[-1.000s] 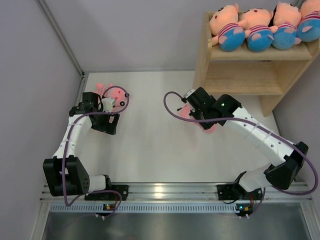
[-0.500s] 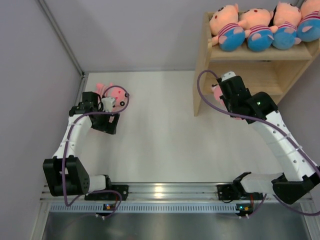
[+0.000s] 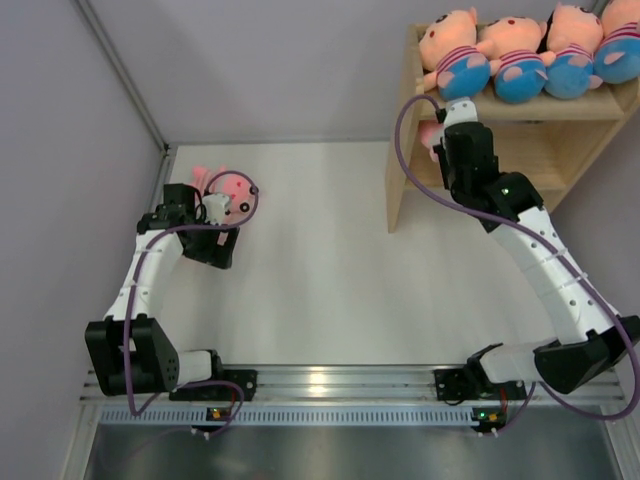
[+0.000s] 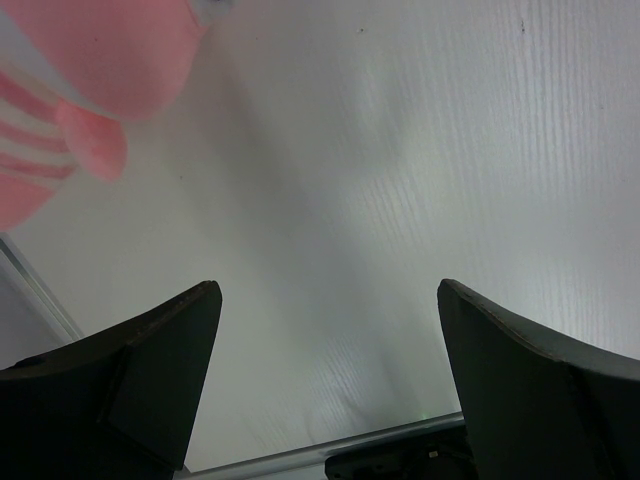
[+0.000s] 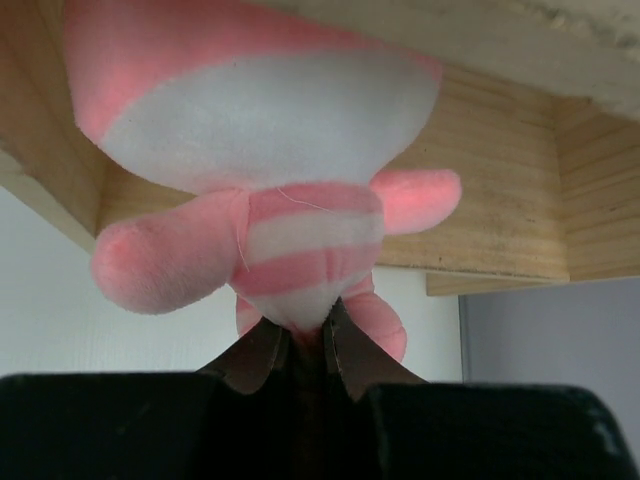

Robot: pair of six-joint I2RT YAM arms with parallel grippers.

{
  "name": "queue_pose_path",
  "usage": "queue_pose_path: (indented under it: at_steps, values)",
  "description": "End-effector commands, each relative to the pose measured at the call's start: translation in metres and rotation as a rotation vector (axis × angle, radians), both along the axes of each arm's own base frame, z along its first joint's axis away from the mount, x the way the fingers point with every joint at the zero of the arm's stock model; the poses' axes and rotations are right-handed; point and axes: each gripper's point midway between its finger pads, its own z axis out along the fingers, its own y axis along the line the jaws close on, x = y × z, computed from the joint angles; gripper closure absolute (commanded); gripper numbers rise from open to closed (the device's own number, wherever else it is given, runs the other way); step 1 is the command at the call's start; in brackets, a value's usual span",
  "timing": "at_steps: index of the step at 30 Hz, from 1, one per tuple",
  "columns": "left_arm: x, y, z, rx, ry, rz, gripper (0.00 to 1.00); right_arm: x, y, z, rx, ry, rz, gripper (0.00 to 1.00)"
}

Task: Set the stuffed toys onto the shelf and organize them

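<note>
Several peach-faced stuffed toys (image 3: 490, 45) with striped shirts and blue bottoms lie in a row on the top of the wooden shelf (image 3: 520, 155). My right gripper (image 5: 305, 335) is shut on the striped body of an all-pink toy (image 5: 265, 150) and holds it up at the shelf's left end, just under the top board; in the top view only a pink bit of the toy (image 3: 430, 133) shows. Another all-pink toy (image 3: 230, 188) lies on the table at the far left, its edge in the left wrist view (image 4: 90, 90). My left gripper (image 4: 325, 345) is open beside it, holding nothing.
Grey walls close in the table on the left and back. The shelf's lower tier (image 3: 500, 170) stands behind my right wrist (image 3: 470, 160). A metal rail (image 3: 320, 385) runs along the near edge by the arm bases.
My right arm has swung from the middle of the table up and right with the pink toy, to the shelf's left end. The left arm has not moved.
</note>
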Motion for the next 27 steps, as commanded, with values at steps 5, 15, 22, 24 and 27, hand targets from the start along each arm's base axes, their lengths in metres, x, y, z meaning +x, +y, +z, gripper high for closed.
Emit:
queue_pose_path:
  at_steps: [5,15,22,24,27]
  values:
    - [0.013,0.000,0.010,-0.005,-0.052,-0.015,0.05,0.038,0.019,0.034,0.130,-0.198,-0.007,0.96]
    - [0.010,0.002,0.007,0.008,-0.045,-0.012,0.05,0.059,0.034,0.008,0.164,-0.222,0.007,0.59]
    - [0.008,0.001,0.008,0.005,-0.051,-0.022,0.05,0.067,0.039,-0.012,0.133,-0.215,0.036,0.56]
    - [0.009,0.000,0.006,0.000,-0.046,-0.026,0.05,0.068,0.040,-0.016,0.132,-0.212,0.048,0.53]
    - [0.009,0.000,0.006,-0.003,-0.047,-0.033,0.06,0.069,0.040,-0.014,0.140,-0.218,0.057,0.45]
